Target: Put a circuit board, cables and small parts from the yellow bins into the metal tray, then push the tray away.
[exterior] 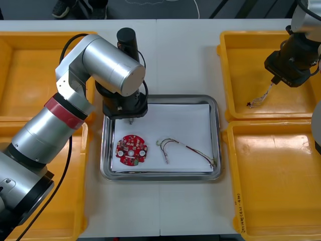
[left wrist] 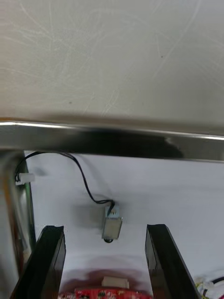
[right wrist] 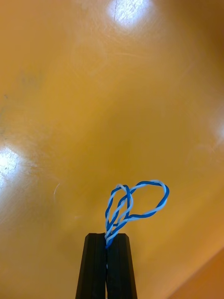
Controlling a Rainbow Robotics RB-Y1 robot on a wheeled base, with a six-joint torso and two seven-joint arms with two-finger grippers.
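The left gripper (exterior: 130,119) hangs wide open over the metal tray (exterior: 175,97), a small metal part (left wrist: 112,225) (on a black cable (left wrist: 79,173)) lying between its fingers (left wrist: 49,261), the circuit board (exterior: 132,149) just beside. The right gripper (right wrist: 107,236), above a yellow bin (exterior: 241,65), pinches a blue-and-white cable (right wrist: 135,205).

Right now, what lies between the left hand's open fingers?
A small metal part with a black cable, in the metal tray; left wrist view.

The tray (exterior: 217,135) has a shiny metal rim — white and matt inside; the yellow bins (exterior: 251,60) are glossy, smooth plastic.
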